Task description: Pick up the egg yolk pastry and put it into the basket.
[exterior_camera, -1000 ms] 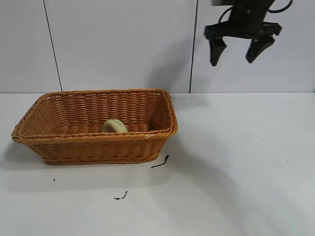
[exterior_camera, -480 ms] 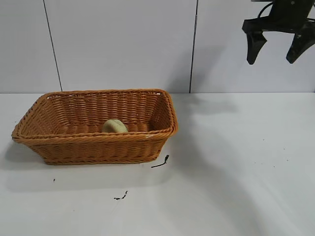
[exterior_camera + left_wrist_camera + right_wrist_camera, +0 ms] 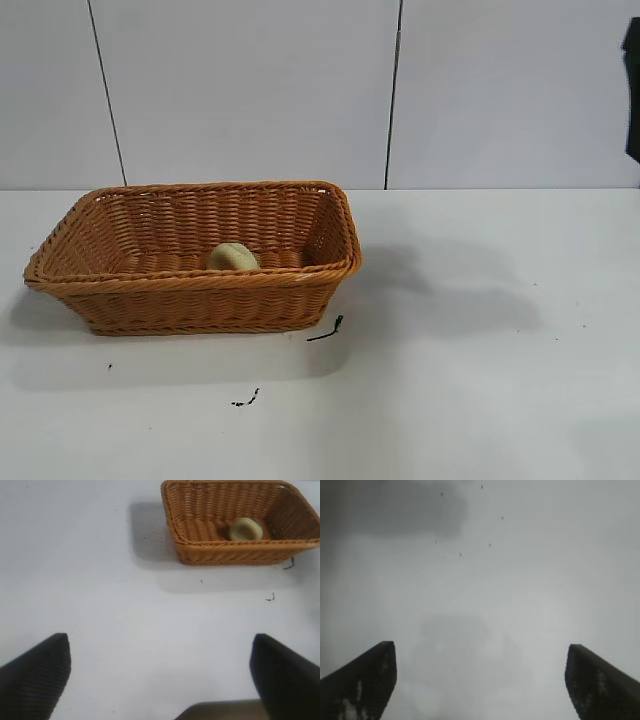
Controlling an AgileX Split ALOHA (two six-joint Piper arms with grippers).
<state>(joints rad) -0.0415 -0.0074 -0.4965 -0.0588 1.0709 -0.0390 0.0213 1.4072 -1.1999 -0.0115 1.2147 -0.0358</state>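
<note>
The orange-brown wicker basket (image 3: 190,300) stands on the white table at the left. The pale yellow-green egg yolk pastry (image 3: 233,257) lies inside it, near the front wall. Both also show in the left wrist view, the basket (image 3: 225,555) far off with the pastry (image 3: 246,529) in it. My left gripper (image 3: 160,652) is open and empty over bare table, away from the basket. My right gripper (image 3: 480,652) is open and empty, high over bare table; only a dark sliver of that arm (image 3: 634,90) shows at the exterior view's right edge.
Small black scraps (image 3: 328,330) lie on the table in front of the basket and nearer the front (image 3: 245,401). A grey panelled wall stands behind the table. The right arm's shadow falls on the table right of the basket.
My right gripper, open and empty, has moved right and almost out of the exterior view. The basket and the pastry in it have not moved.
</note>
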